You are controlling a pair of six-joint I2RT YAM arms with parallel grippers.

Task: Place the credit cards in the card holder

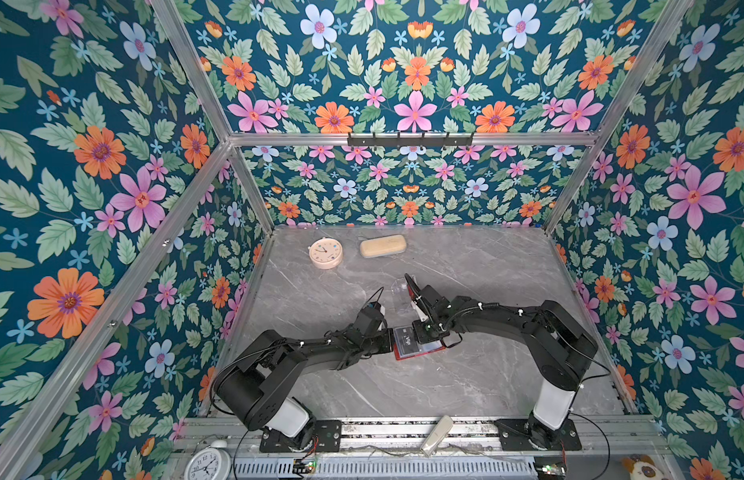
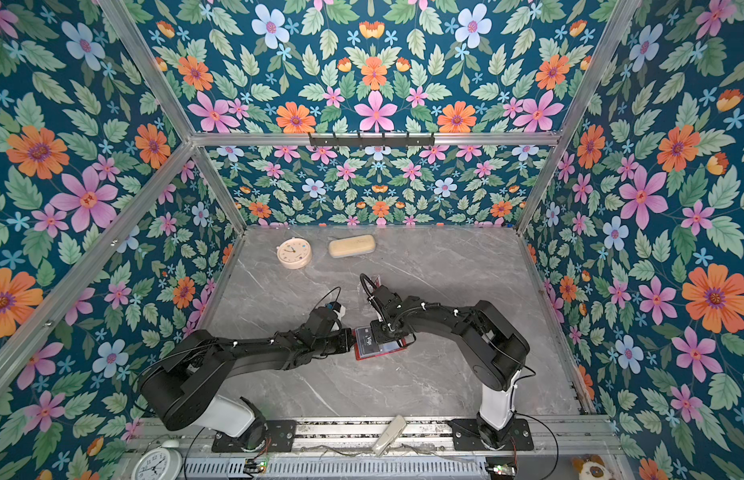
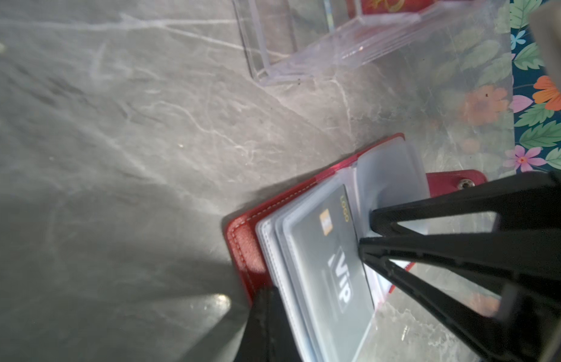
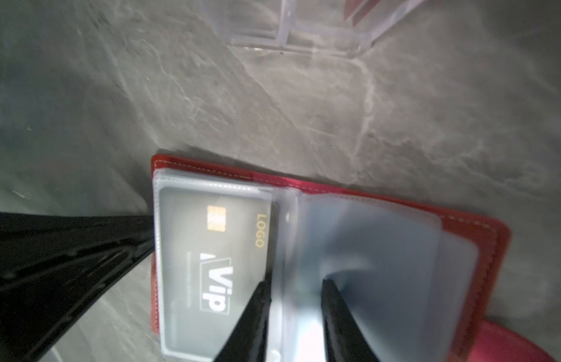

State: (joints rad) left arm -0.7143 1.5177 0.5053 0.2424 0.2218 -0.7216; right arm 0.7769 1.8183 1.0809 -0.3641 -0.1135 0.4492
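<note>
One dark card [image 4: 191, 282] sleeved in card holder [image 4: 492, 250], gold lettering [image 4: 259, 230] wrist-view only

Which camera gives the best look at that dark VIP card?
The right wrist view: the dark VIP card sits large and face-on, its lettering readable. The left wrist view shows the card slanted; in both top views the card is tiny.

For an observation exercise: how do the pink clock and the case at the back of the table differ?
The pink clock is round, while the case is oblong with rounded ends. The pink clock shows a dial with hands, but the case is plain beige. In both top views the pink clock lies left of the case. Both are pale and rest apart on the grey table near the back wall.
</note>
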